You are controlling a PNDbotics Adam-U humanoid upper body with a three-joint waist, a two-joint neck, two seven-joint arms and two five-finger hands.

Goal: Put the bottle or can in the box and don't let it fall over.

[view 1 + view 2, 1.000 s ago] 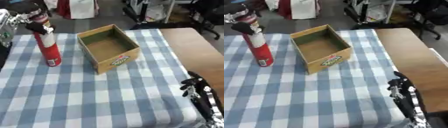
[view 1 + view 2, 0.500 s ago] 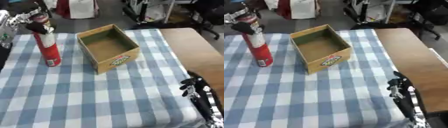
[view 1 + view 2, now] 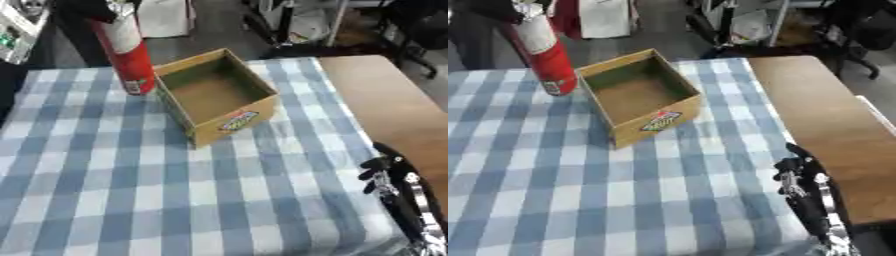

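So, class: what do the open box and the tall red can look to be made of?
Box: probably cardboard, matte brown, with thin flat walls and a printed label. Red can: seemingly metal or rigid plastic, a smooth cylinder with a pale printed band; the look leaves it open.

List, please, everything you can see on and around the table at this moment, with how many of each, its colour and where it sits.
can: one, tall, red with a pale band near the top, tilted, beside the box's far left corner, its top held by the left hand
box: one, brown cardboard, open and empty, a coloured label on its near side, on the far middle of the cloth
tablecloth: one, blue and white check, covering most of the table
table: one, bare brown wood showing along the right side
left hand: one, black, at the upper left, fingers curled round the can's top
right hand: one, black, idle at the lower right edge, fingers relaxed
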